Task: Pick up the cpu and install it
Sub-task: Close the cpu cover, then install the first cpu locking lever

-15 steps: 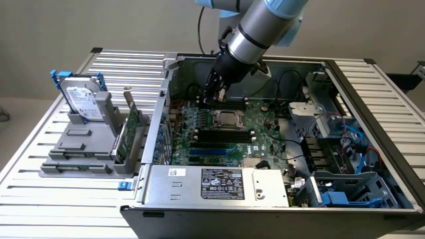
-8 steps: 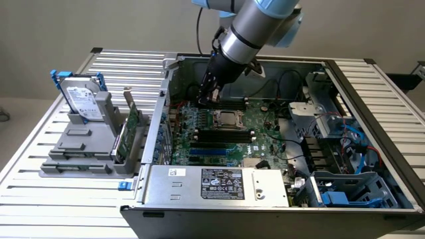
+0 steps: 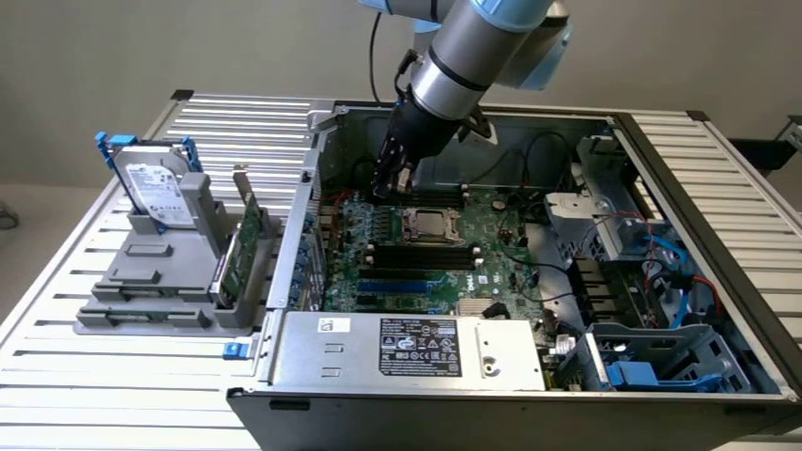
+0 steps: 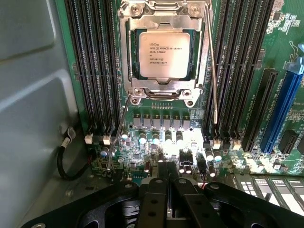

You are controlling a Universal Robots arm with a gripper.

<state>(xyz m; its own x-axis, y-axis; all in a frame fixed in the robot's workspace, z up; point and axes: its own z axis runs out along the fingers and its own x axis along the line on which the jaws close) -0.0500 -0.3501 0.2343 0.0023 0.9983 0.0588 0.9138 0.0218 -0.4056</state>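
Placement: the cpu (image 3: 426, 225) lies flat in its socket on the green motherboard (image 3: 501, 272), near the middle of the exterior view, with its silvery lettered top facing up.
Socket frame: a metal frame (image 4: 164, 92) sits around the cpu's edges. Two thin wire levers (image 4: 212, 71) run beside it, one of them slanting away from the socket.
Cpu to jaws: the gripper (image 3: 389, 191) hangs just up and to the exterior view's left of the cpu, near it but apart. In the wrist view the cpu (image 4: 164, 54) lies out beyond the fingertips, with a row of small capacitors (image 4: 156, 138) between them.
Jaws: pressed fully together with no gap. In the wrist view the two black fingers (image 4: 154, 199) meet side by side, nothing is pinched between them, and they touch neither cpu nor socket.
Arm: the silver and pale-blue arm (image 3: 483, 56) comes down from the top of the exterior view into the case.
Case: an open computer case (image 3: 501, 418) lies on its side on a slatted metal table (image 3: 113, 376), with a labelled power supply (image 3: 414, 348) at the lower middle.
Outside the case: at the exterior view's left a grey holder (image 3: 157, 282) carries a hard drive (image 3: 157, 193) with blue handles and an upright green card (image 3: 247, 246), both well apart from the gripper.
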